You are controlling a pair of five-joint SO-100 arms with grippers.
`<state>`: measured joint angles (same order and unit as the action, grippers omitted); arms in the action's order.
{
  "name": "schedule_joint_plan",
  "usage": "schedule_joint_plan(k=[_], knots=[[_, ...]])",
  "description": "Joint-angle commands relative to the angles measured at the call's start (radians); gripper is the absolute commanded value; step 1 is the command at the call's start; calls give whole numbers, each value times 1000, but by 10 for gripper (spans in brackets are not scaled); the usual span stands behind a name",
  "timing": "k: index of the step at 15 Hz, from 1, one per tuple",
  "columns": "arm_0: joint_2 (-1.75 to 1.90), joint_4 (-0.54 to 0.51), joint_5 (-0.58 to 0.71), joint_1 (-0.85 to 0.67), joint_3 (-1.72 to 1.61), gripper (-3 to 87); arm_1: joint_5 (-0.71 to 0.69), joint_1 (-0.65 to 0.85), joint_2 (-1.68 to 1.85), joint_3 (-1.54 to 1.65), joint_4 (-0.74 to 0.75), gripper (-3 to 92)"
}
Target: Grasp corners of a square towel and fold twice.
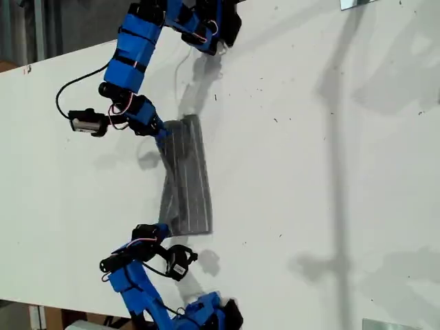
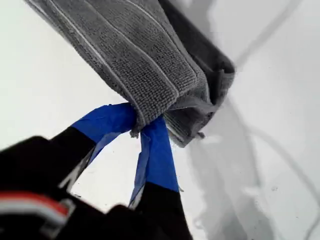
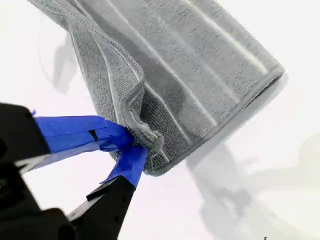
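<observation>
Closest to the lens: blue-taped fingers (image 2: 102,122) of my first gripper (image 2: 142,127), pinched together on a corner (image 2: 145,114) of the towel (image 2: 145,55). Nothing but cloth between the tips.

Largest thing around: white table (image 1: 309,172), speckled with small dark marks, seen whole only from the exterior view.

Next in size: grey pinstriped towel (image 1: 187,175), folded into a long narrow strip, held up off the table between the two pincers. From the exterior view, just a strip; from the wrist views, stacked layers at its end and a hemmed edge.

Then two blue arms, one (image 1: 130,51) reaching in from the exterior view's top, another (image 1: 137,282) from its bottom, each tip at one end of the strip. Cannot tell from the wrist views which arm is first and which second.

Smaller again: my second gripper (image 3: 135,145), likewise clamped on a bunched, slightly curled corner (image 3: 148,137), with the towel (image 3: 190,65) running away beyond the tips, held clear of the table, shadow beneath.
</observation>
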<state>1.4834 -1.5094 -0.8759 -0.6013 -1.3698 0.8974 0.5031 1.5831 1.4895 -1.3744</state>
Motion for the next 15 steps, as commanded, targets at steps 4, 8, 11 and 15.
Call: schedule_joint_plan(k=[4, 8, 11, 15], knots=[[-383, -101, 101, -181, 397, 0, -49, 160, -275, -100, 94, -1], [-268, -147, -3, 23, 377, 0, -44, 97, -167, -18, 67, -1], [-126, -155, -92, 158, 273, 0, -11, 0, 12, 97, 26, -1], [-23, -74, -193, 262, 61, 0, 72, -146, 167, 311, 60, -1]])
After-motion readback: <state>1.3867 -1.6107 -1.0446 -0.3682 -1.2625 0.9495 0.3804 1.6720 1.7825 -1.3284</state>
